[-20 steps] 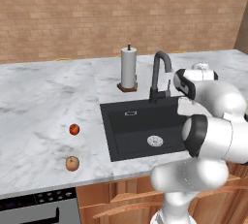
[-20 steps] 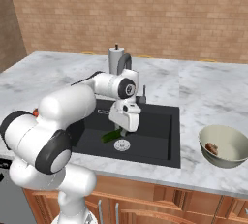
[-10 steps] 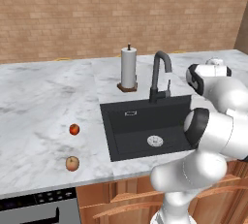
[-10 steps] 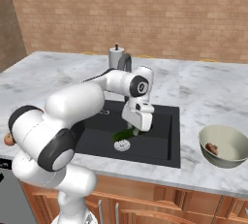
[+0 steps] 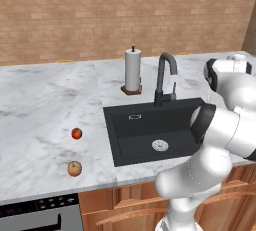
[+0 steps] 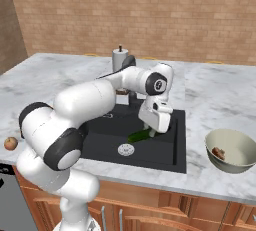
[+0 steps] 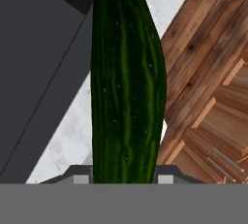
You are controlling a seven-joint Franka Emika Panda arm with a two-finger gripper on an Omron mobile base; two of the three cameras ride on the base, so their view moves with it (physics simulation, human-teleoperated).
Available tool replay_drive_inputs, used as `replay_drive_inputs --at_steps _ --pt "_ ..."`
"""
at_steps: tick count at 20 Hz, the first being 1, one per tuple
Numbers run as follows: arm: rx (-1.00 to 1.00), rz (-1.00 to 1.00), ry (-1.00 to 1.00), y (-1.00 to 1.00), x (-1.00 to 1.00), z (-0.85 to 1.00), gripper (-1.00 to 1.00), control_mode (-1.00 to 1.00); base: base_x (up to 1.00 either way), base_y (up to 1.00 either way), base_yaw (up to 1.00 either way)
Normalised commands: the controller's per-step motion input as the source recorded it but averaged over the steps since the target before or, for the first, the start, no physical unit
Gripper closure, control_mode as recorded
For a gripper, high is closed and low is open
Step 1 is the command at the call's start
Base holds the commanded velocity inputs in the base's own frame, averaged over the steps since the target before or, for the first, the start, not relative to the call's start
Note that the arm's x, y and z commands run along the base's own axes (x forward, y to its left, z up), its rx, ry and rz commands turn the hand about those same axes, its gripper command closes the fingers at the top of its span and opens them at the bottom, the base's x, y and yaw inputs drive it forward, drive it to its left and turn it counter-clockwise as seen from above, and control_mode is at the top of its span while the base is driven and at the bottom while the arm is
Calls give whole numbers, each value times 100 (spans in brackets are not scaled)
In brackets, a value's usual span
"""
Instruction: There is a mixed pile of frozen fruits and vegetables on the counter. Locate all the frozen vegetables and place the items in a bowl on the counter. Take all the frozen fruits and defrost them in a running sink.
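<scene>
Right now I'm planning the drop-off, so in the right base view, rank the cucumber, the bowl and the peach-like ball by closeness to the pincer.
1. Cucumber: held in the pincer, over the sink.
2. Bowl: on the counter to the right.
3. Peach-like ball: far left counter edge.

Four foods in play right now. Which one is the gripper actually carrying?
The green cucumber: the gripper is shut on it over the sink. The red ball and orange-tan ball lie on the counter; the brownish lump sits in the bowl.

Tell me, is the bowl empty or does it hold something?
Not empty. In the right base view the bowl holds one small brownish lump on its bottom; the cucumber is not in it.
</scene>
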Motion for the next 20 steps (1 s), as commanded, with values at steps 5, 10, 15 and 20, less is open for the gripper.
replay_drive_inputs --at_steps 5,10,15,20 --pt "0 -9 1 -42 0 18 100 -100 0 0 0" --pt "0 -11 0 -42 2 3 100 -100 0 0 0" --pt "0 -9 0 -44 6 0 100 -100 0 0 0" --pt "1 -5 0 -48 10 -4 100 -100 0 0 0"
